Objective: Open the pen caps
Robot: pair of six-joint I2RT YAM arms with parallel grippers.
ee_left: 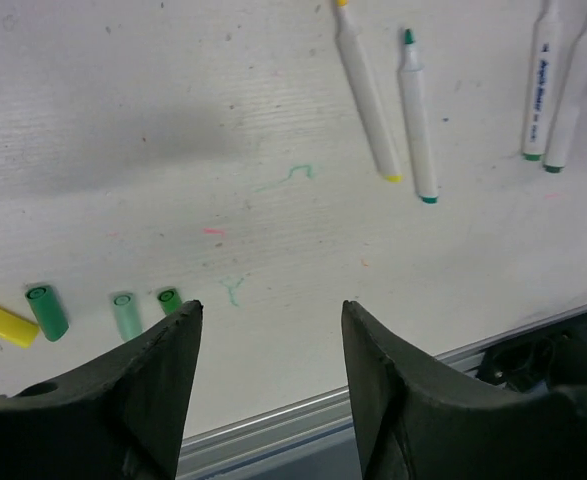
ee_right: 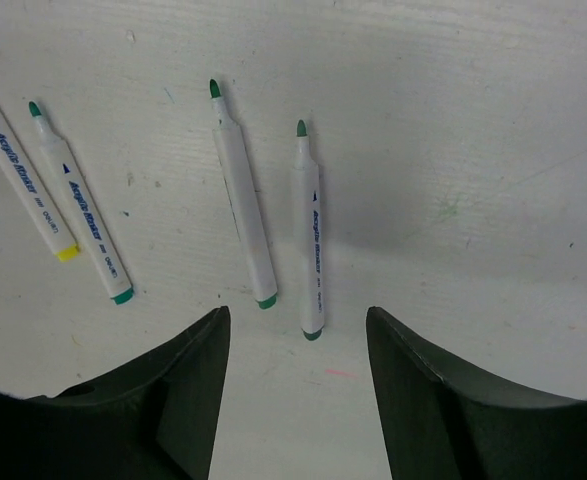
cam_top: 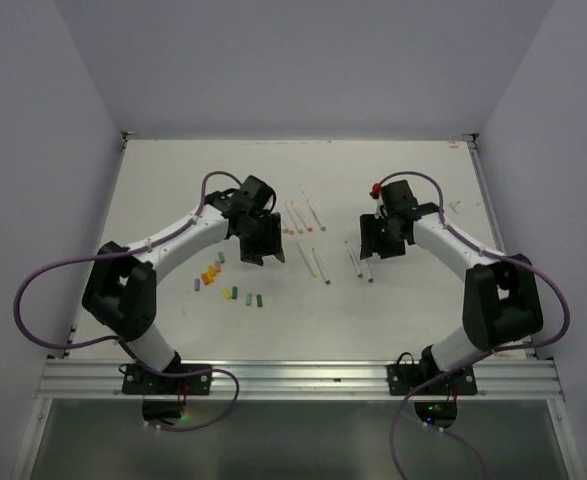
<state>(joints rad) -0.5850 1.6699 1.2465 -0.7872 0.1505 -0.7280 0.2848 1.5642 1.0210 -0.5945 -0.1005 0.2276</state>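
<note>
Several white-barrelled pens lie uncapped on the table: three with orange tips (cam_top: 295,218), two in the middle (cam_top: 315,264), two with green tips at the right (cam_top: 358,262). The right wrist view shows two green-tipped pens (ee_right: 243,195) (ee_right: 309,235) just ahead of the open, empty right gripper (ee_right: 298,315), plus two more at the left (ee_right: 78,205). Loose pen caps (cam_top: 213,272) in green, yellow, orange and purple lie in a group at the left; some show in the left wrist view (ee_left: 46,310). The left gripper (ee_left: 271,308) is open and empty above bare table.
The table's near metal rail (cam_top: 293,375) runs along the front. White walls close in the left, right and back. A red item (cam_top: 375,188) sits on the right wrist. Faint ink marks (ee_left: 299,172) dot the table surface.
</note>
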